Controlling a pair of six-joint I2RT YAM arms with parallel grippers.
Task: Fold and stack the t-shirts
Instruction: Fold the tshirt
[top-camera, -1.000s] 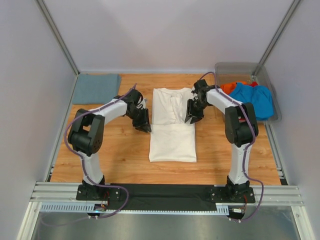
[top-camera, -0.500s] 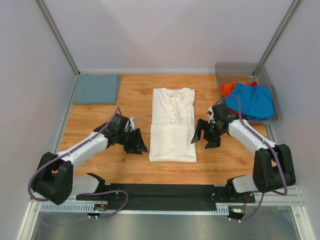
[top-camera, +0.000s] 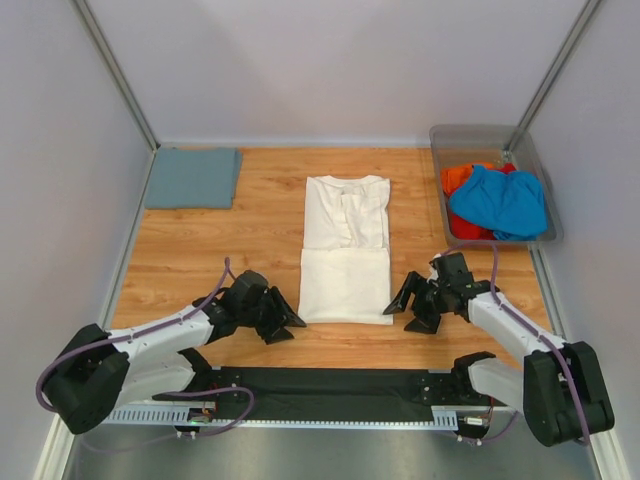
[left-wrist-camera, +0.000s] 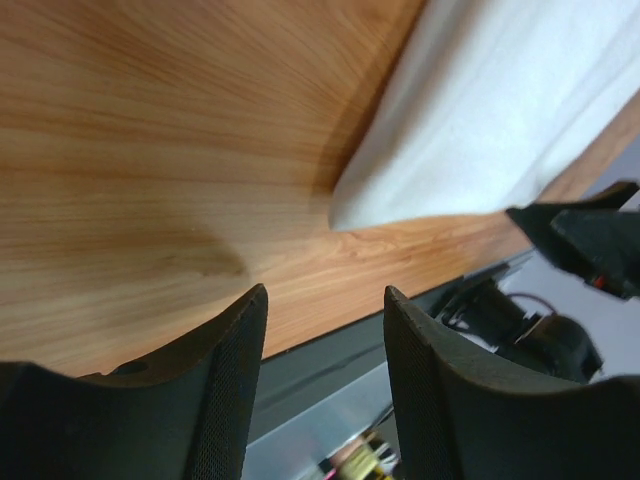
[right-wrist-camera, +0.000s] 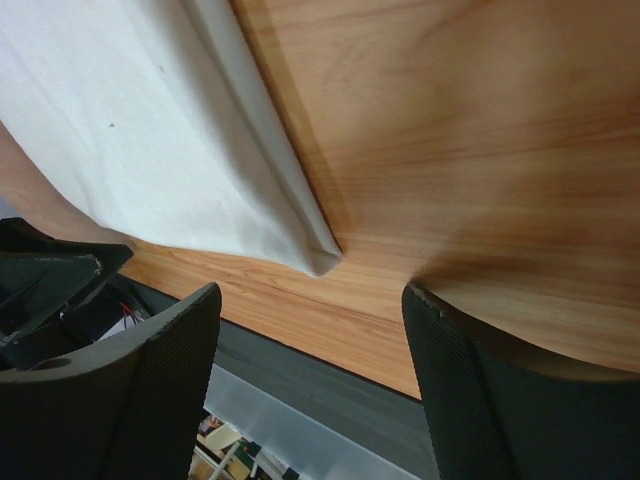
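Top external view: both arms lie low and reach in from the near edge toward the near corners of one folded shirt.
Left claw (top-camera: 290, 326): open, with nothing between its fingers; it is low over bare wood just beside the shirt's near left corner.
Right claw (top-camera: 400, 318): open and empty, just beside the shirt's near right corner, mirroring the left one.
Left wrist view: the two dark fingers (left-wrist-camera: 225, 390) frame a gap. Past the gap is wood, then the pale cloth corner; the cloth is not between the pads.
Right wrist view: the same layout, with the layered white corner ahead of the spread fingers (right-wrist-camera: 150, 400) and apart from them.
Surface (top-camera: 240, 250): light wood planks.
Cream-white t-shirt (top-camera: 345, 250): in the middle of the surface, lying flat as a narrow rectangle.
Long axis: it runs near to far, straight away from the arm bases.
Heading: the collar and small neck placket are at the far end. The near half is a doubled-over panel whose straight edge faces the claws.
Grey-blue t-shirt (top-camera: 192, 177): a folded flat square at the far left corner, well apart from the white one.
Bin (top-camera: 480, 132): clear grey plastic, at the far right.
Bin contents: a bright blue t-shirt (top-camera: 500, 200) heaped loosely over an orange-red t-shirt (top-camera: 458, 178), both unfolded.
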